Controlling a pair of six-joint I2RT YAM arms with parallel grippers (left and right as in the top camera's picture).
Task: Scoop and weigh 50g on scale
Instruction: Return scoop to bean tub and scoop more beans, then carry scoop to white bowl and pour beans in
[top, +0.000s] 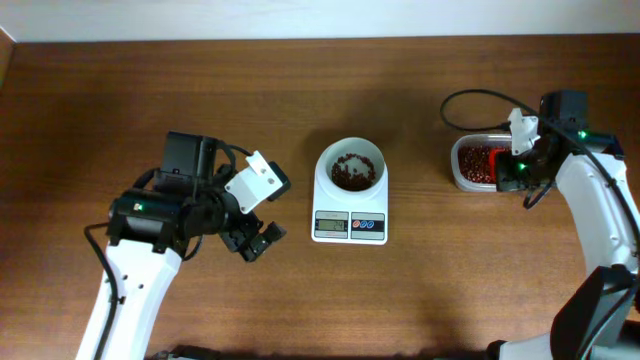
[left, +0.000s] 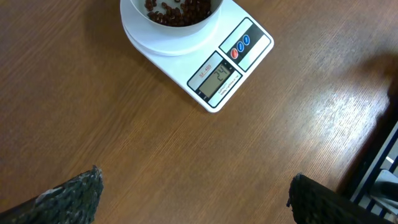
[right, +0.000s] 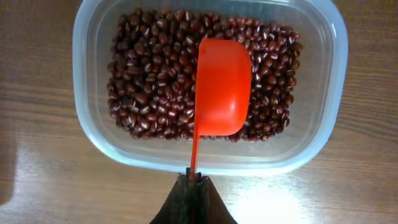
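Note:
The white scale (top: 350, 212) stands mid-table, its round bowl (top: 350, 166) holding a small heap of reddish-brown beans (top: 351, 172). In the left wrist view the scale (left: 186, 56) shows its display (left: 219, 79) reading 24. My left gripper (top: 255, 240) hovers left of the scale, open and empty, its fingertips (left: 71, 196) wide apart over bare wood. My right gripper (right: 194, 180) is shut on the thin handle of a red scoop (right: 221, 87). The scoop's head lies over the beans (right: 149, 81) in the clear tub (right: 87, 124), and no beans show on its smooth red surface.
The clear tub (top: 475, 162) sits at the right of the table, under the right arm. A black cable (top: 470, 98) loops behind it. A dark metal frame (left: 379, 168) edges the left wrist view at the right.

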